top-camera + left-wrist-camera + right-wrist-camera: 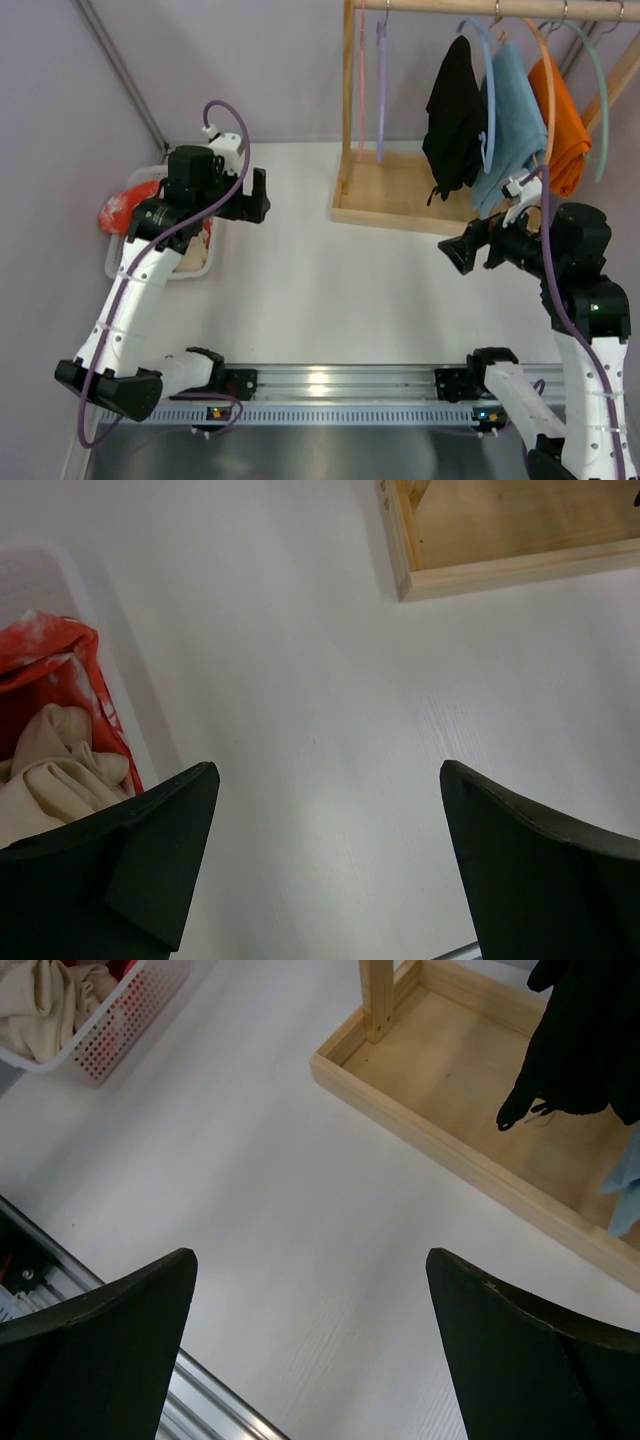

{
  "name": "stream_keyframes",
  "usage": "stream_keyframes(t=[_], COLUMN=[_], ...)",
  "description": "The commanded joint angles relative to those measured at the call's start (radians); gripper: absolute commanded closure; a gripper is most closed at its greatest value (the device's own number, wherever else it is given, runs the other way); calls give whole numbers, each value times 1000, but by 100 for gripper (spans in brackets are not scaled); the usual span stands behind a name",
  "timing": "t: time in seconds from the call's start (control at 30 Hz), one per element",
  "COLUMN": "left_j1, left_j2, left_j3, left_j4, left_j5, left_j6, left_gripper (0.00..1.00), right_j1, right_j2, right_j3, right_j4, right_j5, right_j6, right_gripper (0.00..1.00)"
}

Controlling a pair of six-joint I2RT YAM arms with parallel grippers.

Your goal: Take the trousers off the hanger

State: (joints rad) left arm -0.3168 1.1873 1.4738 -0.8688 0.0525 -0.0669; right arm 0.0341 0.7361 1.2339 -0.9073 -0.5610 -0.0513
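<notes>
The black trousers (455, 115) hang over a light blue hanger (488, 60) on the wooden rail at the upper right. Their lower end also shows in the right wrist view (585, 1040). My right gripper (458, 250) is open and empty, held above the table below and in front of the trousers; its jaws stand wide apart in its wrist view (310, 1260). My left gripper (262, 195) is open and empty over the table at the left, far from the rack (330, 770).
A wooden rack base (395, 195) stands at the back right. On the rail also hang a light blue cloth (515, 125), an orange cloth (562, 125) and purple and pink hangers (381, 85). A white basket (120, 255) with red and cream cloth sits at the left.
</notes>
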Motion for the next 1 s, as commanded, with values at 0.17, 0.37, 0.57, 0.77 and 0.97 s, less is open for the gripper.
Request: stream_keyframes(t=[0.17,0.37,0.57,0.77,0.97], left_j1=[7,7,7,7,7], left_j2=[24,32,40,40,15], left_j3=[85,138,172,187,187], left_j4=[19,45,79,109,151], left_j5=[72,63,95,86,99], left_j6=[4,-50,-94,-134,-142], left_gripper=[1,1,1,1,1], right_j1=[-11,-11,-10,-11,-11], right_j2=[8,46,138,239,417], right_j3=[76,165,318,475,729], right_j4=[28,30,57,136,154], right_j5=[-11,-33,-53,2,29], right_j6=[13,45,134,220,332], right_gripper=[1,1,1,1,1])
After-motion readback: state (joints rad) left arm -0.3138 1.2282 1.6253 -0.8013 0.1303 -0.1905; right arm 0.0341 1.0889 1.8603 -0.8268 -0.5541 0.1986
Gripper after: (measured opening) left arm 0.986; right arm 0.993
